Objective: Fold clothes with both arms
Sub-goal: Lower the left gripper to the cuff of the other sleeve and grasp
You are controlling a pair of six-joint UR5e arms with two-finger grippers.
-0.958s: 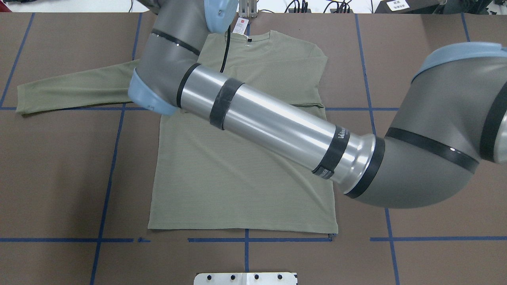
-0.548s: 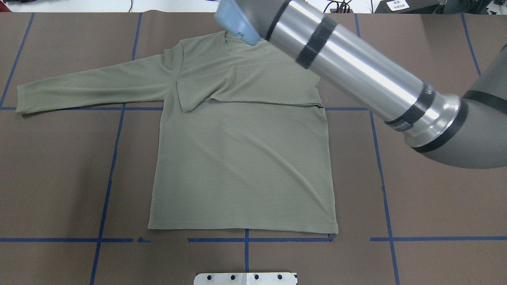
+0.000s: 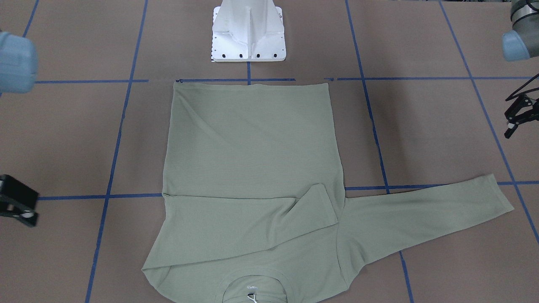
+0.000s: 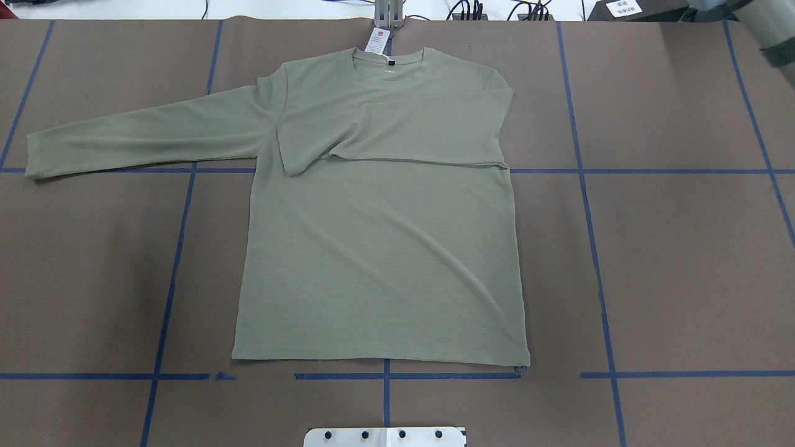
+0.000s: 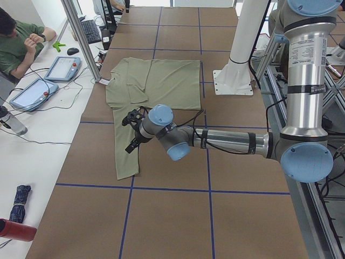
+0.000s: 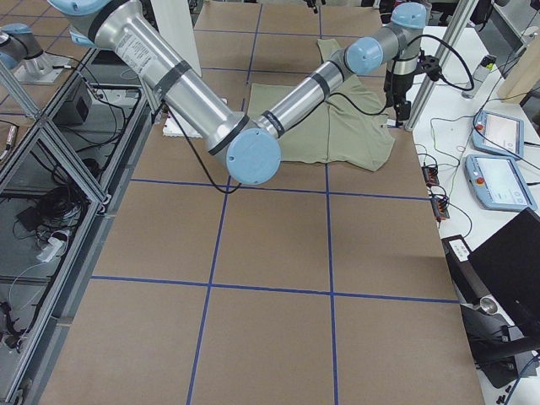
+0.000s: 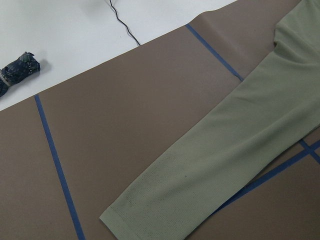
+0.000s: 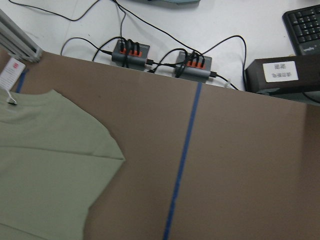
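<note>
Sage-green shirt lies flat mid-table, collar away from the base. Folded sleeve lies across the chest; outstretched sleeve sticks out on our left. We'd pinch its cuff, lift just clear, and lay it across without dragging the body. Left gripper is spread and empty. Right gripper is spread and empty too.

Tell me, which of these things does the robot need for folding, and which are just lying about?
For the job: green shirt, left arm, right arm.
Lying about: keyboard, cable hubs, control tablets, dark rolled bundle.
</note>
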